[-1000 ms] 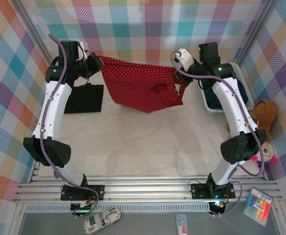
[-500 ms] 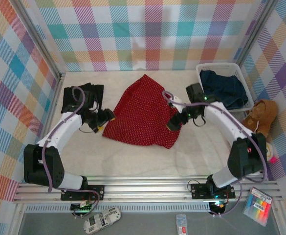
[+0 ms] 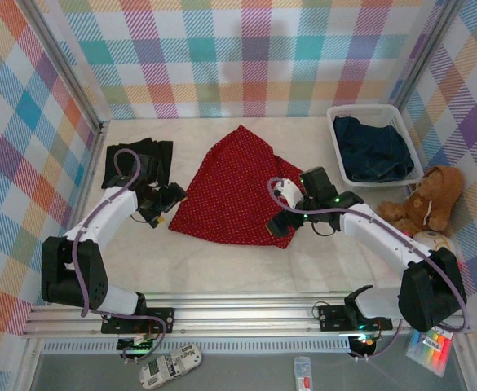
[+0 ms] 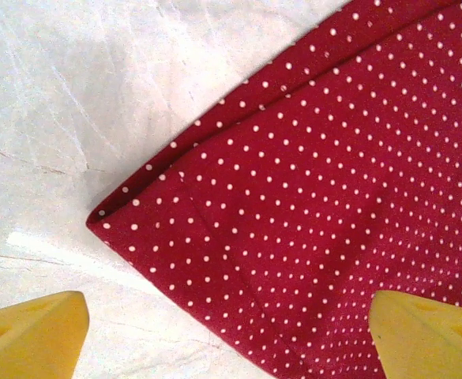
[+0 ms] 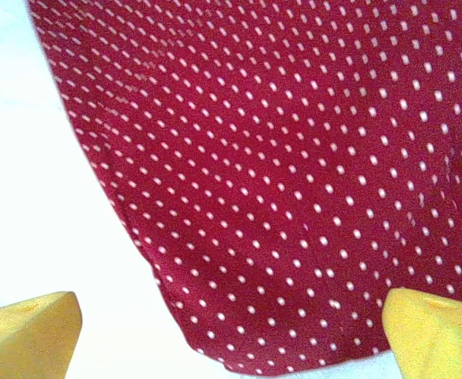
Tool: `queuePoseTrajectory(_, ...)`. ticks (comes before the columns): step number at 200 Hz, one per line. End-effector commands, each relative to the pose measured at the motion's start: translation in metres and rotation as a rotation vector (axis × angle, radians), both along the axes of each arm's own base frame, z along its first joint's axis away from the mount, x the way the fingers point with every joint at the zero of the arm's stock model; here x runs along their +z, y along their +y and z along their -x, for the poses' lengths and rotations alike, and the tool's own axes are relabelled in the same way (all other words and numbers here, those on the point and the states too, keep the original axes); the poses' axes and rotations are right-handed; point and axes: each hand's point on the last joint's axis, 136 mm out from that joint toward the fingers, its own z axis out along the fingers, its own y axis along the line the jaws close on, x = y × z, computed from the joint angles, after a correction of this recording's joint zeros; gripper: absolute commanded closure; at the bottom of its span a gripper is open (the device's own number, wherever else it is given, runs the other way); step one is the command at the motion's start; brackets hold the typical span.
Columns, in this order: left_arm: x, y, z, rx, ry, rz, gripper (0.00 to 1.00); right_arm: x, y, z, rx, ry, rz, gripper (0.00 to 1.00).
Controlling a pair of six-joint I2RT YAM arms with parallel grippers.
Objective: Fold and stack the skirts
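red skirt (image 4: 309,197) cropped in wrist views, black skirt (image 3: 152,155) part-hidden

Layout on the table (image 3: 222,261)
Spread skirt (image 3: 234,191) at centre, folded skirt (image 3: 140,159) left; basket (image 3: 360,109) holding another skirt (image 3: 373,147) far right, teddy bear (image 3: 421,208) before it.

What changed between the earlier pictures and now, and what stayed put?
The red dotted skirt, earlier stretched in the air between both grippers, has come down and lies spread on the table. The left gripper and right gripper let go and stand open at its near corners. The black skirt, basket and teddy bear are unchanged.
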Motion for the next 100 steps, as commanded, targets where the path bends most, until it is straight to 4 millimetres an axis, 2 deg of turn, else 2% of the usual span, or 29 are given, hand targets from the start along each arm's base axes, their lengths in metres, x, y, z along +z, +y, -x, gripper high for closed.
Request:
queuePoseTrajectory(1,-0.011,0.001,0.0,0.024,0.023,0.009,0.14,-0.004,-0.013,-0.019,-0.137,-0.017,0.043,0.02)
queuePoseTrajectory(20,-0.02,0.001,0.007,0.006,0.069,-0.009,0.19,-0.001,-0.007,-0.022,-0.258,0.025,-0.071,0.03)
queuePoseTrajectory(52,-0.032,-0.002,0.019,-0.039,0.146,-0.105,0.28,-0.009,-0.027,-0.037,-0.463,-0.03,-0.092,0.02)
queuePoseTrajectory(75,-0.038,-0.003,0.019,-0.077,0.189,-0.195,0.37,-0.015,-0.025,-0.038,-0.48,0.005,-0.1,0.0)
queuePoseTrajectory(100,-0.044,0.0,0.013,-0.102,0.219,-0.292,0.4,-0.025,-0.02,-0.038,-0.47,0.053,-0.093,0.0)
